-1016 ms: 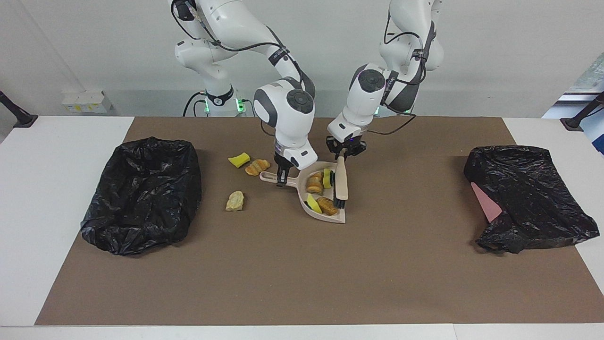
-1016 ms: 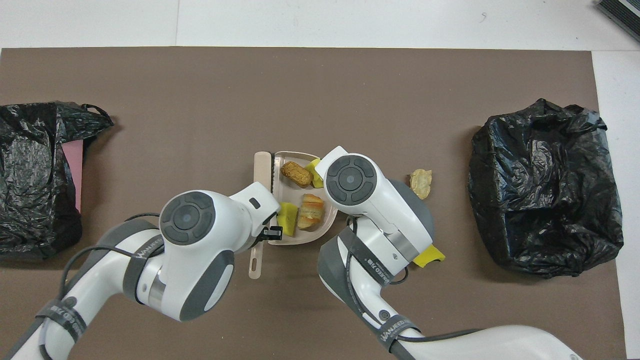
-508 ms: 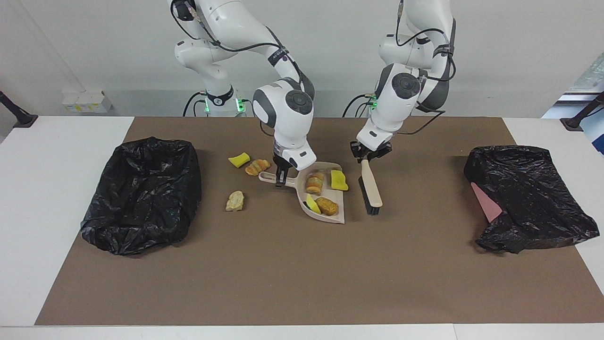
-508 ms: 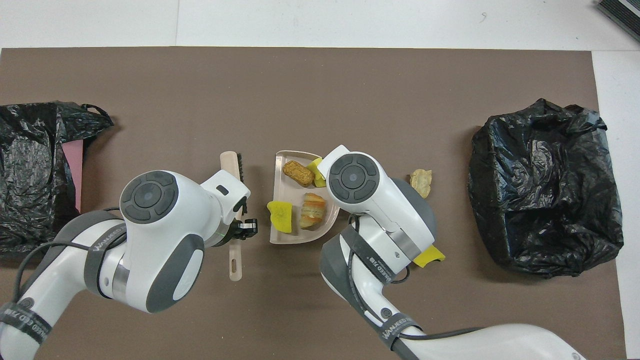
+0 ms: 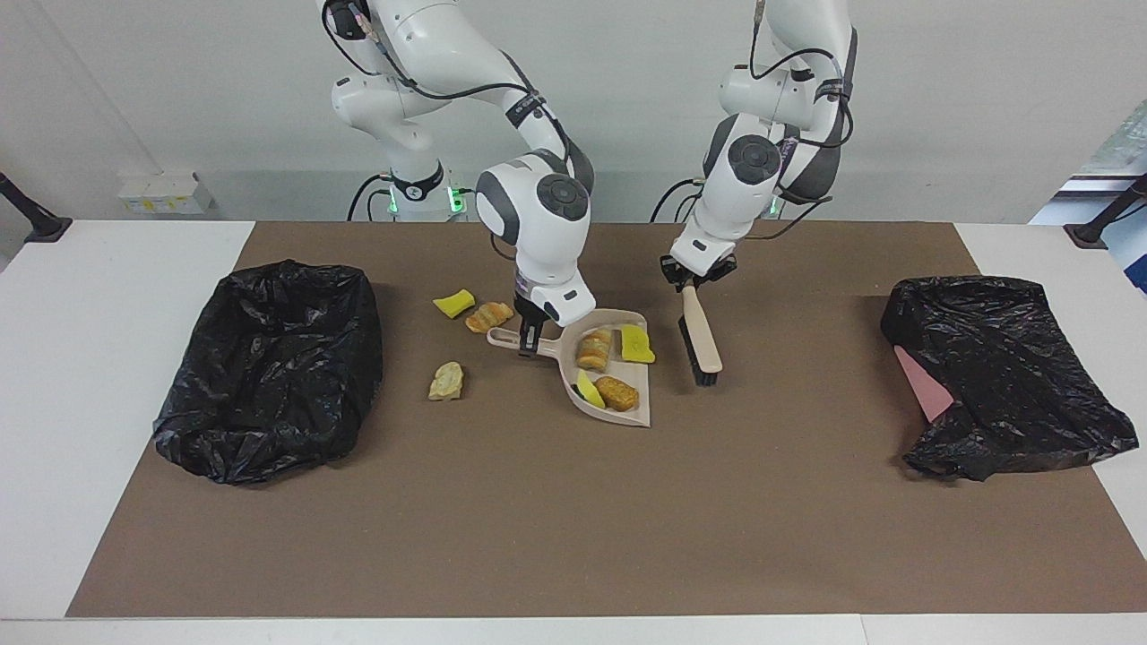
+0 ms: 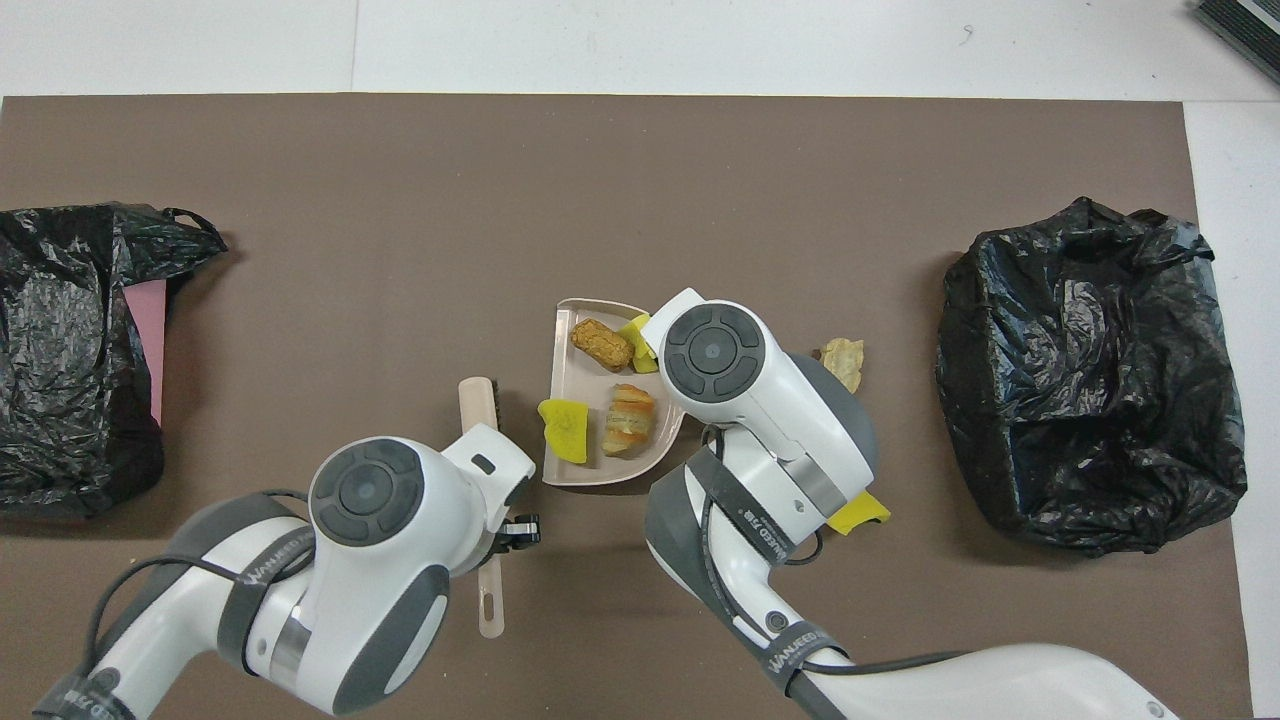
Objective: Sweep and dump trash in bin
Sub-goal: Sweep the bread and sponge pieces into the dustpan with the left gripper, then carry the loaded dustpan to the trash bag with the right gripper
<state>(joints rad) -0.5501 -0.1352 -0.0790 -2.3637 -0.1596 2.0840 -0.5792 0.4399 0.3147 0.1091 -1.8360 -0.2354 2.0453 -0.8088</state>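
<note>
My right gripper (image 5: 529, 340) is shut on the handle of the beige dustpan (image 5: 618, 314), held low over the middle of the brown mat. In the pan lie several scraps of trash: a bread piece (image 5: 596, 349), a yellow sponge bit (image 5: 637, 343), a green-backed sponge bit (image 5: 588, 388) and a brown piece (image 5: 619, 392). My left gripper (image 5: 688, 279) is shut on the handle of the brush (image 5: 700, 339), beside the pan toward the left arm's end. A yellow sponge bit (image 5: 454, 303), a croissant-like piece (image 5: 489, 315) and a beige lump (image 5: 446, 381) lie on the mat beside the pan toward the right arm's end.
A bin lined with a black bag (image 5: 269, 367) stands at the right arm's end of the mat. A crumpled black bag with something pink in it (image 5: 995, 376) lies at the left arm's end. In the overhead view the right arm covers the pan's handle (image 6: 562, 375).
My left gripper pulled the brush out of the dustpan, toward the left arm's end, then back toward the robots. A yellow sponge bit in the pan tipped flat. The dustpan shifted slightly.
</note>
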